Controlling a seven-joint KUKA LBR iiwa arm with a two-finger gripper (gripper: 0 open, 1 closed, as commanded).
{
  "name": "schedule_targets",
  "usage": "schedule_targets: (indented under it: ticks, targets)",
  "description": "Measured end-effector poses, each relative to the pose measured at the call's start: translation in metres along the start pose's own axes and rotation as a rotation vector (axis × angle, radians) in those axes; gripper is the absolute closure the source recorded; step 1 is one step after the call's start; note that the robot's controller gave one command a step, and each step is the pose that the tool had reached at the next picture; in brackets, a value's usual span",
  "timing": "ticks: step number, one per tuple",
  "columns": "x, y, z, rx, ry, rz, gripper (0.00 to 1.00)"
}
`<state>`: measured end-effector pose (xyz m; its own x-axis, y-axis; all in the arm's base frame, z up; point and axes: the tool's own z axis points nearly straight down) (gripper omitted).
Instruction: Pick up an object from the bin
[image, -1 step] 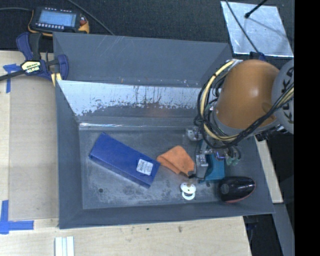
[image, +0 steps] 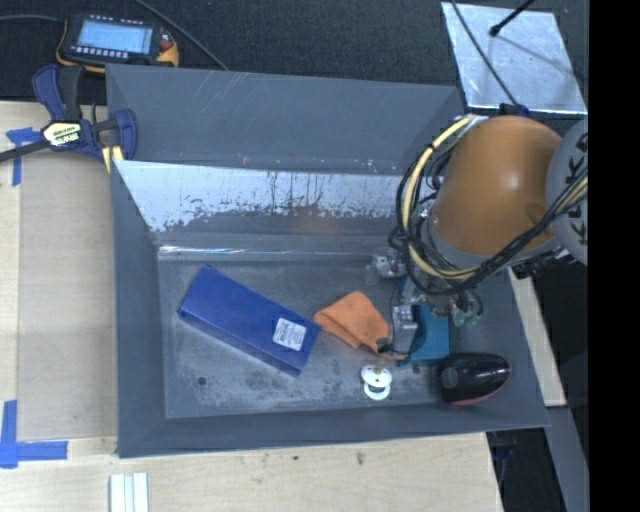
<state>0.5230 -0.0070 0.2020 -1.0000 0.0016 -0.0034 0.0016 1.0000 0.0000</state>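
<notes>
In the grey metal bin (image: 140, 300) we see a flat blue box (image: 245, 320) with a white label at left, a crumpled orange cloth (image: 352, 318) in the middle, a small white ring (image: 377, 382) and a glossy black mouse (image: 473, 377). The gripper (image: 403, 335) sits low between the cloth and a teal block (image: 432, 340); we cannot tell its opening.

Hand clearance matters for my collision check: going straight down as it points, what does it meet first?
Probably the right edge of the orange cloth, just under the hand, beside a teal block; depth is unclear.
</notes>
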Motion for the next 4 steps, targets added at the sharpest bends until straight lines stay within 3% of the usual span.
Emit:
schedule_targets:
  ticks: [1,2,3,4]
  targets:
    - [-0.035,0.003,0.042,0.000,-0.008,-0.045,0.00]
    - [-0.016,0.002,0.087,0.000,-0.001,0.010,0.00]
    - [-0.027,-0.003,0.104,0.000,0.000,0.260,1.00]
    - [-0.027,-0.003,0.104,0.000,0.000,0.260,1.00]
